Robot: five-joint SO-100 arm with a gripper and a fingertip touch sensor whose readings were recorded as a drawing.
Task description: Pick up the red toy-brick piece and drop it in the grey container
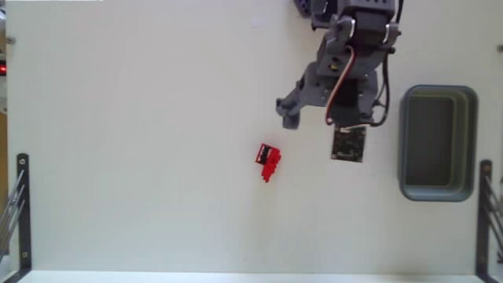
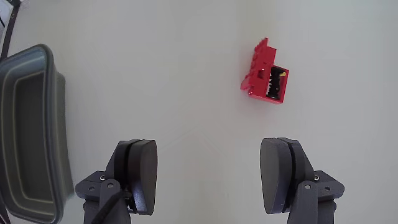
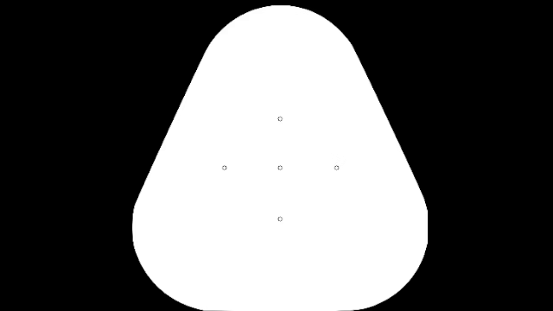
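Note:
The red toy-brick piece (image 1: 269, 161) lies on the white table, below and left of the arm in the fixed view. In the wrist view the brick (image 2: 266, 73) sits ahead of my fingers and to the right, with its hollow side showing. My gripper (image 1: 317, 119) hangs above the table apart from the brick. It is wide open (image 2: 208, 174) with nothing between its dark pads. The grey container (image 1: 405, 141) stands empty at the right of the fixed view, and its rim (image 2: 57, 124) fills the left edge of the wrist view.
A black metal bracket (image 1: 22, 204) stands at the table's left edge and another bracket (image 1: 483, 212) at the right edge, just beside the container. The table's front edge runs along the bottom of the fixed view.

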